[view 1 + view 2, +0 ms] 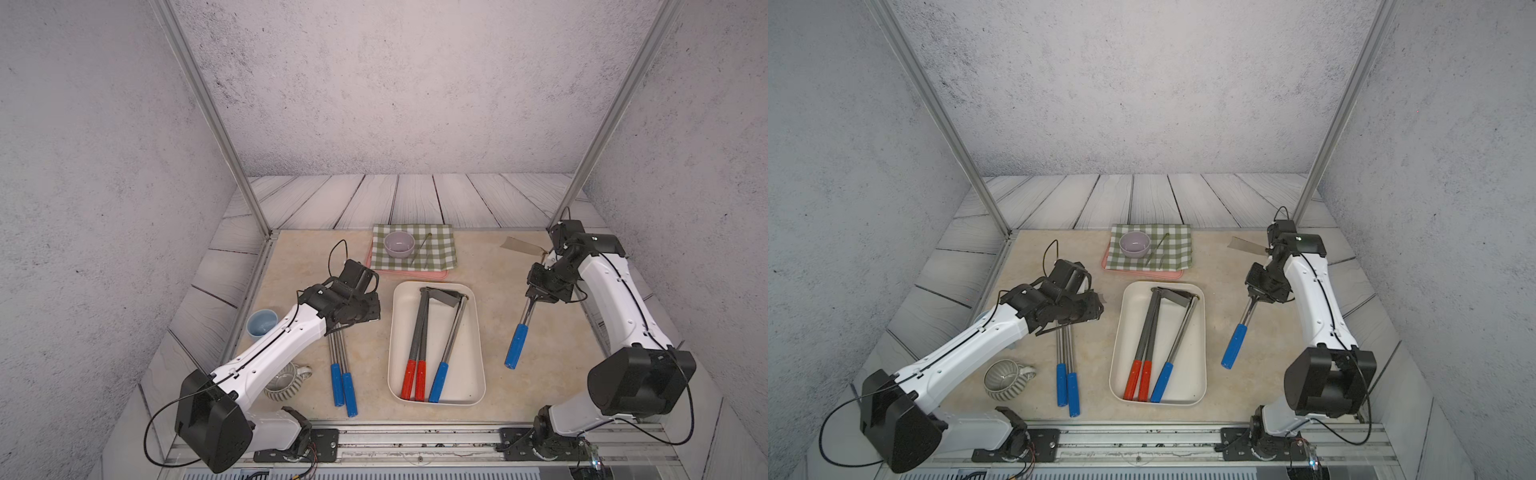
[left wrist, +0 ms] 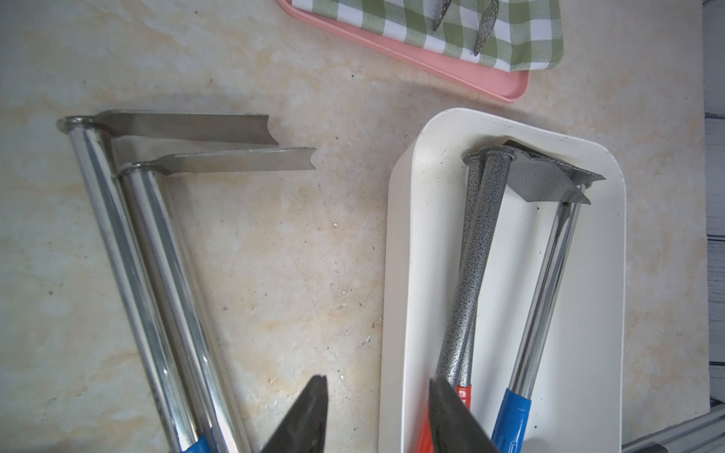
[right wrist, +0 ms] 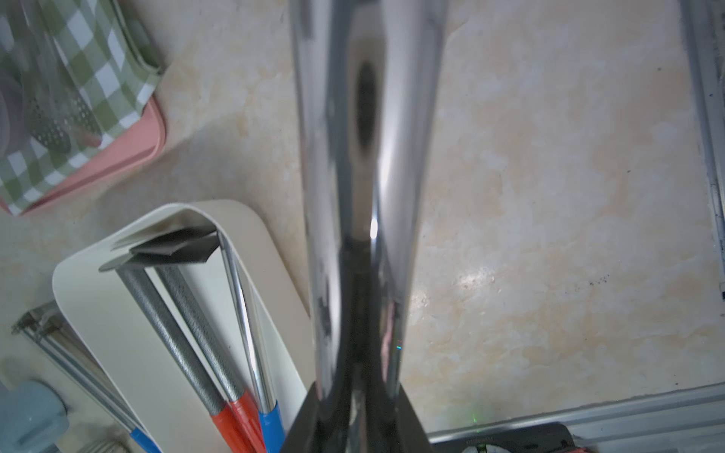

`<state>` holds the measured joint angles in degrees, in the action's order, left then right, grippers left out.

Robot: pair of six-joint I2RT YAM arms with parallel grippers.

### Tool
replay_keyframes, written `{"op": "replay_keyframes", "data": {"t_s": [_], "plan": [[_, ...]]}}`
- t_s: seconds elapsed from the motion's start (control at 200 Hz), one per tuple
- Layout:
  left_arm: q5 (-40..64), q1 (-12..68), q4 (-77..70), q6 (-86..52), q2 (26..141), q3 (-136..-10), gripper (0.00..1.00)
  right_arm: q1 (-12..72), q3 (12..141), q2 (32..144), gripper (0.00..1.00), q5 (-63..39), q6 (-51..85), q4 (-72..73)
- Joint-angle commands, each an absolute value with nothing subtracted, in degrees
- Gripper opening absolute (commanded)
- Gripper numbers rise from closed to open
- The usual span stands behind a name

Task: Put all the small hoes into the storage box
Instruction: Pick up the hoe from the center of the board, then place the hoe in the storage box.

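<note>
Looking across the cell, you have a mottled beige worktop (image 1: 498,311) boxed in by rough grey walls (image 1: 395,104), with pale plank flooring (image 1: 415,199) behind it and aluminium posts (image 1: 208,112) rising at the back corners. The storage box (image 1: 461,374) sits mid-worktop with three hoes (image 1: 422,332) lying in it. Behind it is a pink tray (image 1: 415,274) under a green checked cloth (image 1: 436,245).

Your left arm reaches low from its front base, wrist bent down over the heads of two blue-handled hoes (image 1: 337,384) lying side by side left of the box. The left pincer (image 2: 377,392) is released, its fingertips apart with nothing between them.

Your right arm rises from its base with the elbow high and the wrist folded down. The right pincer (image 1: 535,296) is clenched on the steel shaft of the small hoe (image 1: 516,345), which is outside the box, to its right, with the blue handle pointing forward. You cannot tell whether the handle end touches the worktop.
</note>
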<state>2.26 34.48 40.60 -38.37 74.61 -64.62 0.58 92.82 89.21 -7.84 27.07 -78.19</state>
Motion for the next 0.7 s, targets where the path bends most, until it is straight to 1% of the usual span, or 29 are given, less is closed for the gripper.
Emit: {"op": "replay_keyframes", "data": {"t_s": [0.0, 0.25, 0.691], "plan": [[1.1, 33.6, 41.9, -37.87, 72.55, -64.01, 0.46, 6.54, 97.62, 91.79, 0.2, -6.72, 28.97, -86.46], [1.16, 32.52, 42.29, -37.88, 70.26, -62.52, 0.46, 16.82, 100.63, 95.37, 0.21, -5.13, 37.35, -86.86], [2.0, 31.29, 41.97, -37.57, 69.48, -60.89, 0.46, 25.45, 103.91, 104.2, 0.2, -2.72, 42.91, -85.63]]}}
